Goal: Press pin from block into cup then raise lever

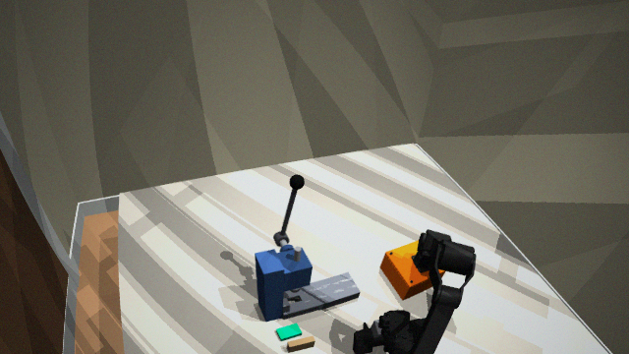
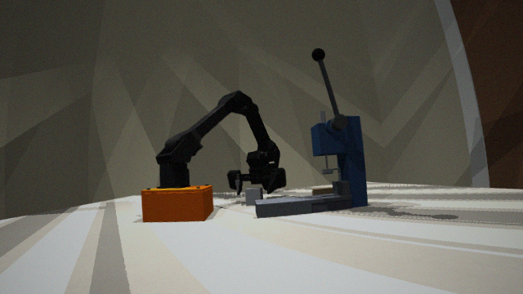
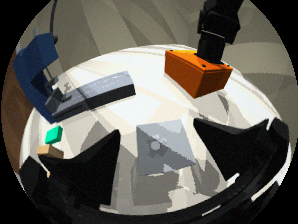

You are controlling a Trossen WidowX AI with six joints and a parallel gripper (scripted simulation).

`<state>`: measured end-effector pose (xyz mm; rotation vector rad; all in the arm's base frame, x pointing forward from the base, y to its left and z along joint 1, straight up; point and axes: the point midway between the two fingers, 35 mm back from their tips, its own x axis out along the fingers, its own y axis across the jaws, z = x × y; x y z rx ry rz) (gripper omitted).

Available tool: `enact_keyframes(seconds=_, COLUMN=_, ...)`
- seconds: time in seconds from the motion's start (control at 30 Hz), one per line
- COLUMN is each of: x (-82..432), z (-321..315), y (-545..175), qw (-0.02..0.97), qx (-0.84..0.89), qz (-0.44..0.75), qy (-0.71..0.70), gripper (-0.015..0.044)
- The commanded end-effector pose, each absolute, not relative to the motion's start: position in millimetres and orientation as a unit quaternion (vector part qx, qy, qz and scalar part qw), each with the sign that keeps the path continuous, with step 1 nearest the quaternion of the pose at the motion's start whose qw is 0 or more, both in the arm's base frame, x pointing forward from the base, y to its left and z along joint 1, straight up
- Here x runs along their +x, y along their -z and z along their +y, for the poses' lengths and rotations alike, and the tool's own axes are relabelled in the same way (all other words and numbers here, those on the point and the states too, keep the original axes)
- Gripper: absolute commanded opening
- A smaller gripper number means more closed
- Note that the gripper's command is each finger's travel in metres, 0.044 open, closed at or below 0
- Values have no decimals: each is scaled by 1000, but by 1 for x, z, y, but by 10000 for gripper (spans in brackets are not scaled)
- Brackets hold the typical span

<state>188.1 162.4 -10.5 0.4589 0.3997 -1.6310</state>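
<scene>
high oblique, distant | tabletop side, level | wrist, close; press shared

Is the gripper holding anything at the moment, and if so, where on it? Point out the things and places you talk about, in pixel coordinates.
Nothing is held: the gripper (image 2: pixel 257 191) (image 3: pixel 157 127) is open, and the gray block (image 2: pixel 254 196) (image 3: pixel 165 155) sits on the table (image 1: pixel 206 275) (image 2: pixel 229 253) (image 3: pixel 150 107) below its fingers.
</scene>
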Motion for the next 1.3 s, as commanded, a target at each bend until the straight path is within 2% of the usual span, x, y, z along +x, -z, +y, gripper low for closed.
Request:
enact_keyframes(seconds=0.0, x=189, z=163, y=10, qw=646, qx=202, qz=174, qy=715, gripper=440)
enact_keyframes(seconds=0.87, x=189, z=163, y=9, qw=645, qx=205, qz=177, qy=715, gripper=440)
enact_keyframes(seconds=1.27, x=190, z=181, y=-58, qw=581, qx=383, qz=333, qy=637, gripper=440)
